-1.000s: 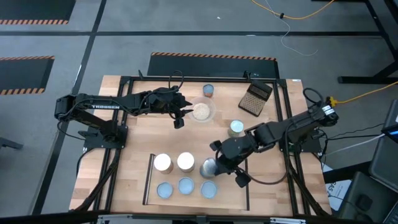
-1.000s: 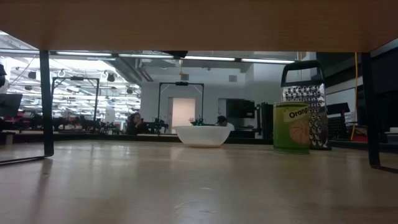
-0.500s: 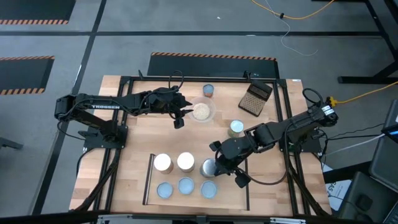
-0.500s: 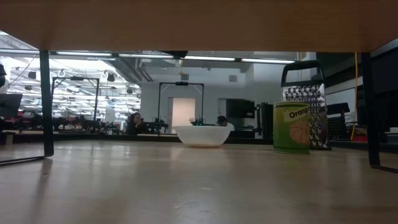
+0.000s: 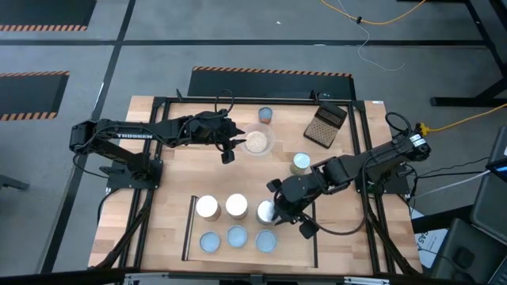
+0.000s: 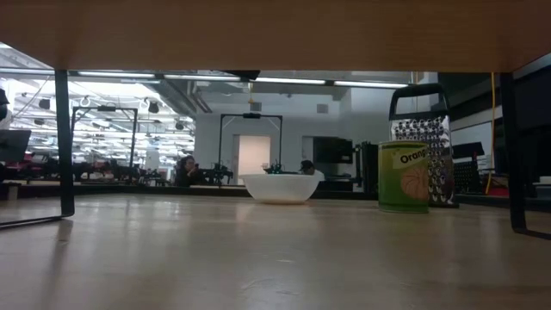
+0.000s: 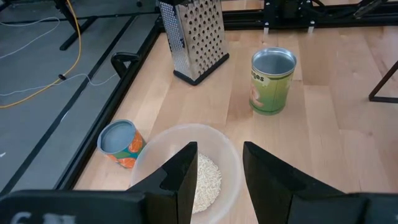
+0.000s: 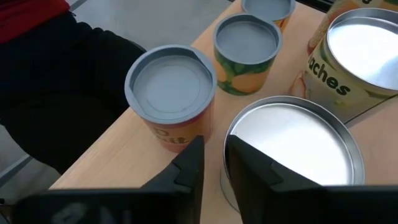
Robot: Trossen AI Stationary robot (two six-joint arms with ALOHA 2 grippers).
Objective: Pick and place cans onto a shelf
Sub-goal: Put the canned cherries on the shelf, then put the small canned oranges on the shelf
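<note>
We find a robotics laboratory or test hall, not a home or shop. The wooden table [image 5: 158,190] stands inside a black metal frame [image 5: 238,100] on a grey floor [image 5: 238,39] marked with orange-and-black hazard tape [image 5: 269,72] — an industrial safety marking. Yellow and white cables [image 5: 372,24] trail loose across that floor. Looking level across the table, we see a large open hall behind it — long ceiling strip lights [image 6: 284,81], exposed structure overhead, further black frames [image 6: 250,142] and workstations, with a person [image 6: 184,168] seated far off. Kitchen articles on the table, a metal grater [image 7: 194,37] and a bowl of grains [image 7: 186,168], appear as test props.
</note>
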